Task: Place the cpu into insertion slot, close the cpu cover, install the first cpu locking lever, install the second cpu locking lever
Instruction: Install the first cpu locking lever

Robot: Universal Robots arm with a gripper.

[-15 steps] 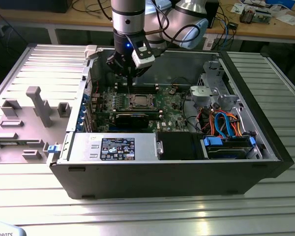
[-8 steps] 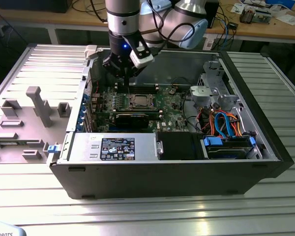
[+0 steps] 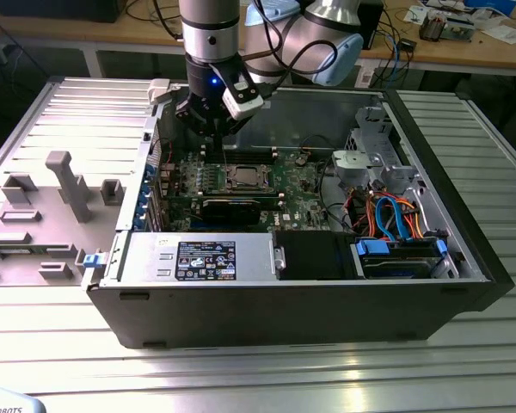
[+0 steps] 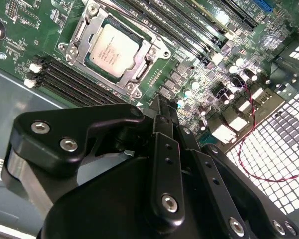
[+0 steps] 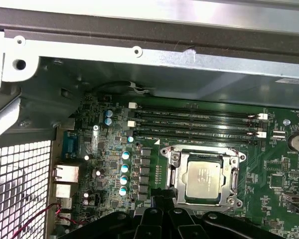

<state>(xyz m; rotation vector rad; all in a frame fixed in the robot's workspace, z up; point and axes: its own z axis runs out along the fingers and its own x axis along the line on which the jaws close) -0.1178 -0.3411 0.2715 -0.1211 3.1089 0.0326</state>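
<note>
I'm hanging inside the open computer case (image 3: 464, 284), and my gripper (image 3: 213, 129) is up over the green circuit board (image 5: 279, 169), not touching it. My fingertips are pressed together, and there's nothing between them in both wrist views (image 4: 159, 107) (image 5: 162, 199).

Just ahead of my tips and lower down is the cpu (image 4: 117, 49) (image 5: 203, 180). Its dull silver top faces up and it lies flat inside the insertion slot (image 4: 131, 88). The cpu cover (image 4: 143, 62) is down around it, with the chip showing through the cover's square window. A thin wire lever (image 4: 124, 20) runs along one edge of the cover, and I can't tell whether it is latched.

Beyond the socket, on the side away from me, are the long black memory slots (image 5: 197, 122), side by side. Off to one side of my fingers a red wire (image 4: 249, 139) loops in front of the perforated wall (image 4: 284, 144) of the case. In the exterior view the cpu (image 3: 242, 178) lies towards that view's right of my gripper, and the case rests on a ribbed metal table (image 3: 241, 370).
</note>
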